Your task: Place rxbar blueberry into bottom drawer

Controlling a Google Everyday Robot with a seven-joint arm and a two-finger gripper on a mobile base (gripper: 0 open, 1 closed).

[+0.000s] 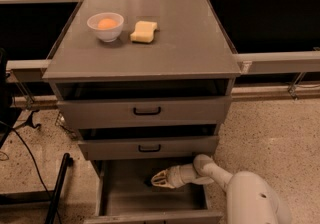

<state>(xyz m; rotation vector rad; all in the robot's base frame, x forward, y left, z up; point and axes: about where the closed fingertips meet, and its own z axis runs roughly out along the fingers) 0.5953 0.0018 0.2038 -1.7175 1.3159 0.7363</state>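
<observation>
The bottom drawer [115, 203] of the grey cabinet is pulled open and shows a plain grey inside. My gripper [156, 181] reaches into it from the right, low over the drawer floor and pointing left. It is shut on the rxbar blueberry [149, 183], which shows only as a small dark bit at the fingertips. Most of the bar is hidden by the gripper.
The two upper drawers [145, 112] with black handles are slightly open above my arm. On the cabinet top [190, 43] stand a white bowl [105, 26] with an orange thing in it and a yellow sponge [143, 32]. A black cable and pole [56, 193] are on the floor at left.
</observation>
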